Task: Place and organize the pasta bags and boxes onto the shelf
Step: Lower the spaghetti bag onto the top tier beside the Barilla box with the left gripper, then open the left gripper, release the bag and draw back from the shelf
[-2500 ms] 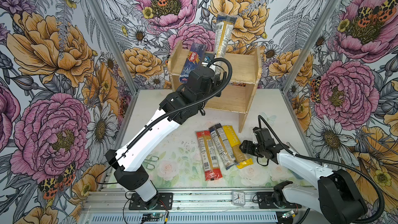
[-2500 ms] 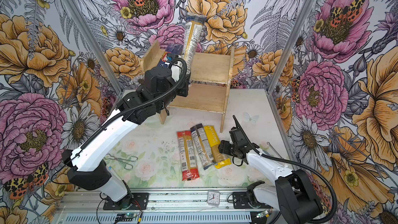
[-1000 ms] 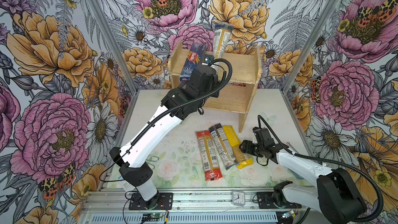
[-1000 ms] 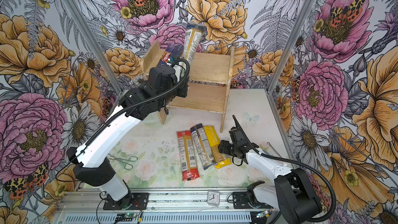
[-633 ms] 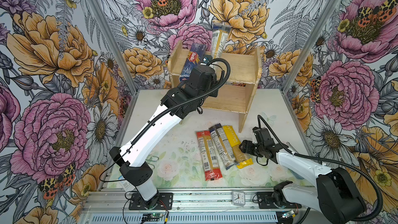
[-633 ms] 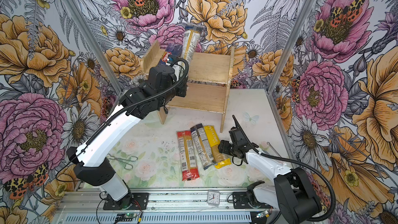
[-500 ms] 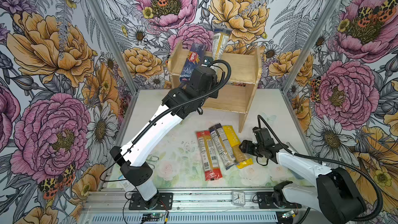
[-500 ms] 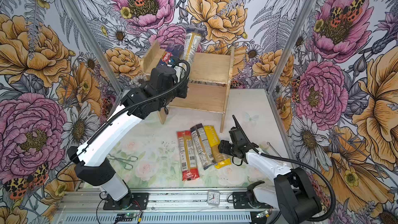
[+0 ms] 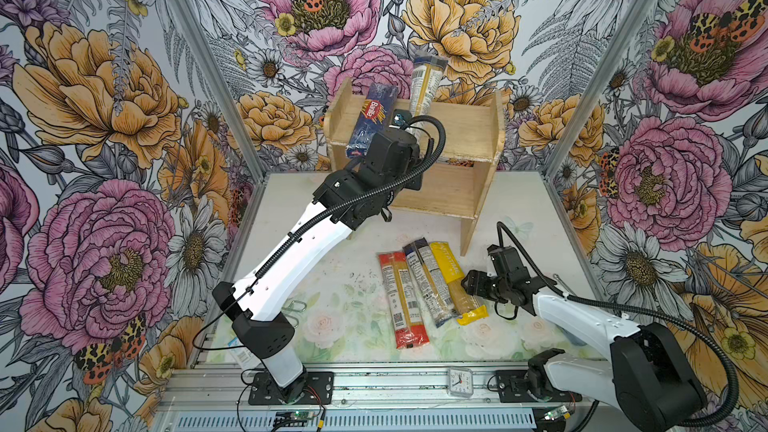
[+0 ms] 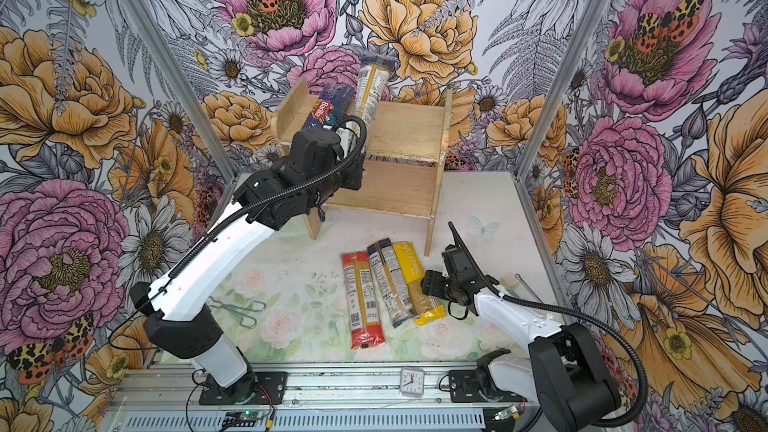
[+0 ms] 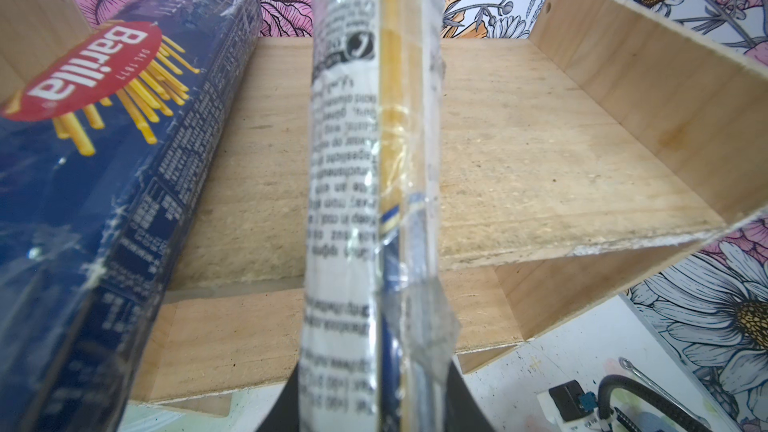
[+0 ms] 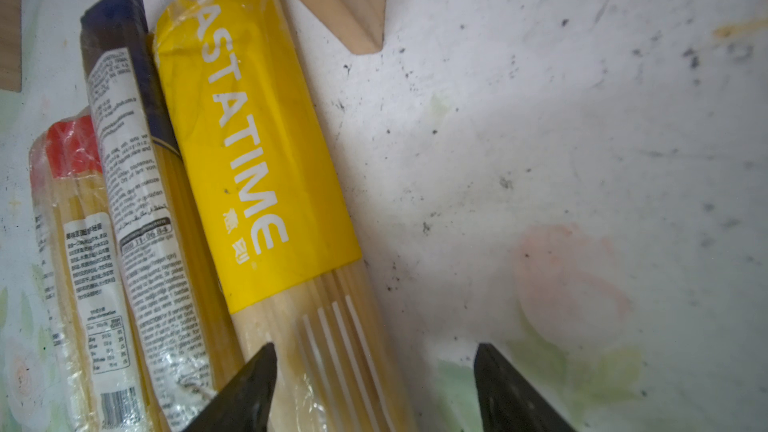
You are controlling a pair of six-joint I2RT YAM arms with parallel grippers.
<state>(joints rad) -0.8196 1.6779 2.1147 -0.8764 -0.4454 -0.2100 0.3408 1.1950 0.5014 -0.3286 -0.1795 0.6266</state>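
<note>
Currently gripping the clear blue-ended pack [image 11: 361, 160] in left gripper [image 11: 374, 407], jaws pinched almost shut on its lower end. Running up and away from the fingers over the top tier of the shelf [image 11: 561, 168], steeply tilted, far end past the shelf's back edge. Just beside it, leaning the same way on that tier: Barilla pack [image 11: 104, 139]. Cannot tell whether the held pack touches the board.

Over at right gripper [image 12: 374, 388]: partly open, low over the table [image 12: 540, 118], holding nothing. Straddling the clear end of the yellow pack [image 12: 257, 160], one finger [image 12: 249, 392] above its edge. Beyond that finger, packed side by side: second blue-ended pack [image 12: 137, 160], then red-ended pack [image 12: 70, 201].

Risks, judged: letting go at this tilt could send the pack sliding off the front edge or toppling onto the Barilla pack. Slick film pinched at one end only, so could swing. Closing right jaws off-centre could snag the neighbouring film.
</note>
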